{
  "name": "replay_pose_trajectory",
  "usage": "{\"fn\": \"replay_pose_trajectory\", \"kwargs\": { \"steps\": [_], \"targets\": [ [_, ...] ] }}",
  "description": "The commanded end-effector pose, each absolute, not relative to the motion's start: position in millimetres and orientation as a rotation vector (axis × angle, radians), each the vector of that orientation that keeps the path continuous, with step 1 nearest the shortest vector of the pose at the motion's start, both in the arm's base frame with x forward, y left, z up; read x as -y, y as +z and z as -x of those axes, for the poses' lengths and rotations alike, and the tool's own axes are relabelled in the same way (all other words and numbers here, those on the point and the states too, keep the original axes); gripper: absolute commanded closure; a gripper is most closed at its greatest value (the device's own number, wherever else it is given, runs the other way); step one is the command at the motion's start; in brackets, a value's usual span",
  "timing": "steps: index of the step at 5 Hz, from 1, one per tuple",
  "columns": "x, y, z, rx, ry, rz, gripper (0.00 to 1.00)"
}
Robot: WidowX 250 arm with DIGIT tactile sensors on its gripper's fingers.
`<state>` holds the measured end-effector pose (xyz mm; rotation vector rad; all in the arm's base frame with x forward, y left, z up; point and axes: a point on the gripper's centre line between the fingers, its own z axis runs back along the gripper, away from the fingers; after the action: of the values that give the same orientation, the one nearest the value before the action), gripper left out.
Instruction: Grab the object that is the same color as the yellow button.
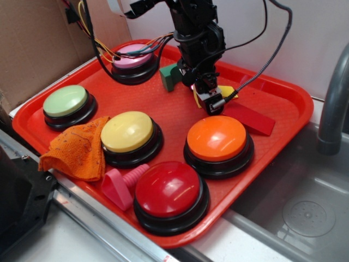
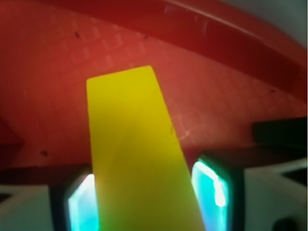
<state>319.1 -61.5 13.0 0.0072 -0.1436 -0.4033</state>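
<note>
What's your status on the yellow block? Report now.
Hand down on the tray, fingers either side of yellow wedge. Contact unconfirmed. Red wedge and orange button close by.

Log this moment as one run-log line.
phase: grasp | end effector: straddling yellow wedge, closure unclear | wedge lifted: cannot tell | location: back of red tray, beside red wedge

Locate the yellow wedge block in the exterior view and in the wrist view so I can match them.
Exterior: the yellow wedge block peeks out behind the gripper, at the tray's far side, left of the red wedge.
Wrist: it fills the centre, running between the two fingers.
Shared landmark: the red tray, seen as red floor and rim in the wrist view.
</note>
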Motion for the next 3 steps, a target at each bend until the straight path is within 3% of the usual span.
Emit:
{"fn": "replay_pose_trajectory", "kwargs": {
  "steps": [1,3],
  "targets": [
    [51,90,-312,0.163,-0.310,0.006,1.00],
    [19,143,-272,0.161,-0.058,-0.031,1.00]
  ]
}}
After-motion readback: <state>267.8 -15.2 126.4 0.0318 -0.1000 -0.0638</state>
